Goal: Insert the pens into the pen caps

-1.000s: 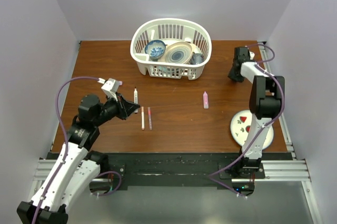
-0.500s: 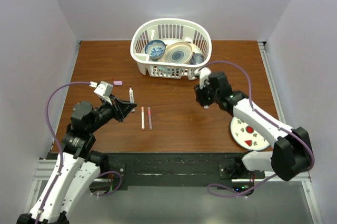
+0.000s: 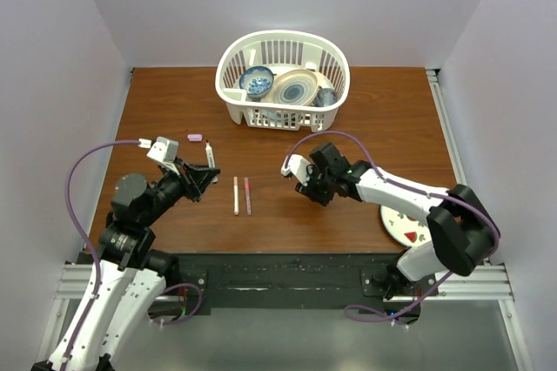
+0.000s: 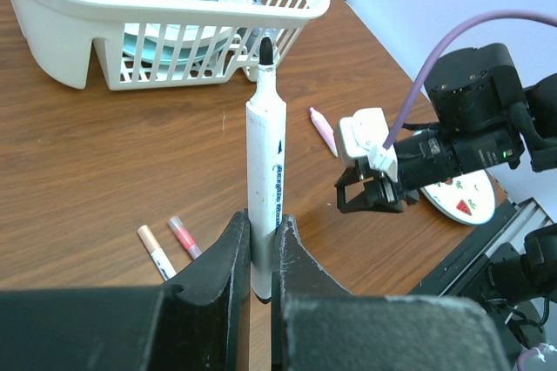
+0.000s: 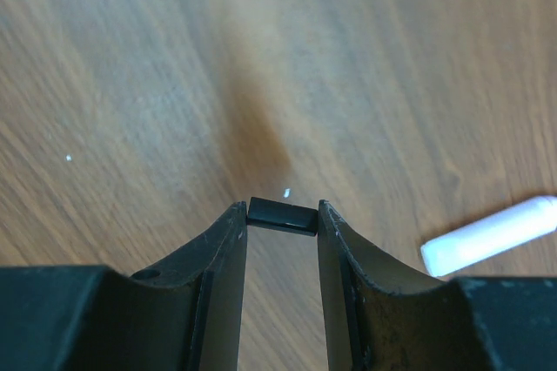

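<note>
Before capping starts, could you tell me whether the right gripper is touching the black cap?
Touching. The right wrist view shows the black cap wedged between both fingers of the right gripper, with no gap on either side.

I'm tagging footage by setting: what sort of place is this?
Likely a robot lab cell, not a home: plain walls box in a wooden table, a metal mounting rail edges it, and a dish basket sits as a prop.
</note>
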You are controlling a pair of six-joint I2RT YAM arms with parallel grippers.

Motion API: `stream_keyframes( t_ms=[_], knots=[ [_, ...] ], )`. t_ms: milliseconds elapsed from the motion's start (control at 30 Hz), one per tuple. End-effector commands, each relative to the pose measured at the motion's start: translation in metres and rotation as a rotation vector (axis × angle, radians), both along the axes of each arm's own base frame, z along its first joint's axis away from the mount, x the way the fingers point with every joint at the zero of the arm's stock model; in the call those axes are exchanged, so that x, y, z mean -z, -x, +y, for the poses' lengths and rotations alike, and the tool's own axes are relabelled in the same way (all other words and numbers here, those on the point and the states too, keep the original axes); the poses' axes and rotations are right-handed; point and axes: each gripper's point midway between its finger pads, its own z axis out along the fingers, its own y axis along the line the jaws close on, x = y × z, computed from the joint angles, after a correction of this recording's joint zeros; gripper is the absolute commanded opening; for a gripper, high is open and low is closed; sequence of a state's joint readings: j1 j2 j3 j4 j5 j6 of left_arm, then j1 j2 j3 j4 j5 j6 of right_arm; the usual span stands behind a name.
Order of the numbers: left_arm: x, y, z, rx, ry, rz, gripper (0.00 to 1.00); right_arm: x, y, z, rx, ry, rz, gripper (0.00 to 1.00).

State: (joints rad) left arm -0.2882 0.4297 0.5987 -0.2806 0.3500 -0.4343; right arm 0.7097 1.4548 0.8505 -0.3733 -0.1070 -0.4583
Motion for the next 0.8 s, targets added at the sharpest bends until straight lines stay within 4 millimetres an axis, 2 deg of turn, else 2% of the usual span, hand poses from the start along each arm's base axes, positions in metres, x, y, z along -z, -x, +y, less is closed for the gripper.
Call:
stream_keyframes(
  t_ms=[0, 133, 333, 433, 533, 633, 733, 767],
  knots=[
    [-0.012, -0.002, 0.004, -0.027, 0.012, -0.024, 0.0, -0.002, -0.001, 0.002, -0.117, 0.058, -0.065, 0.24],
    [-0.01, -0.003, 0.003, -0.024, 0.01, -0.018, 0.0, 0.01, 0.001, 0.004, -0.145, 0.076, -0.069, 0.3],
    [-0.009, -0.004, 0.003, -0.028, 0.01, -0.014, 0.0, 0.026, -0.007, 0.002, -0.127, 0.127, -0.066, 0.3],
    [-0.01, -0.004, 0.004, -0.033, 0.01, -0.016, 0.0, 0.025, -0.007, 0.005, -0.133, 0.119, -0.06, 0.33],
    [-0.01, -0.004, 0.005, -0.038, 0.012, -0.017, 0.0, 0.022, -0.007, 0.006, -0.125, 0.111, -0.062, 0.45],
    [-0.011, -0.003, 0.005, -0.039, 0.011, -0.02, 0.0, 0.014, 0.002, 0.009, -0.111, 0.077, -0.012, 0.48],
    [-0.012, -0.003, 0.005, -0.039, 0.013, -0.028, 0.0, -0.013, 0.001, 0.018, 0.007, -0.034, -0.019, 0.52],
    [-0.012, -0.003, 0.005, -0.039, 0.013, -0.028, 0.0, -0.023, 0.001, 0.023, 0.122, -0.104, 0.007, 0.53]
  ],
)
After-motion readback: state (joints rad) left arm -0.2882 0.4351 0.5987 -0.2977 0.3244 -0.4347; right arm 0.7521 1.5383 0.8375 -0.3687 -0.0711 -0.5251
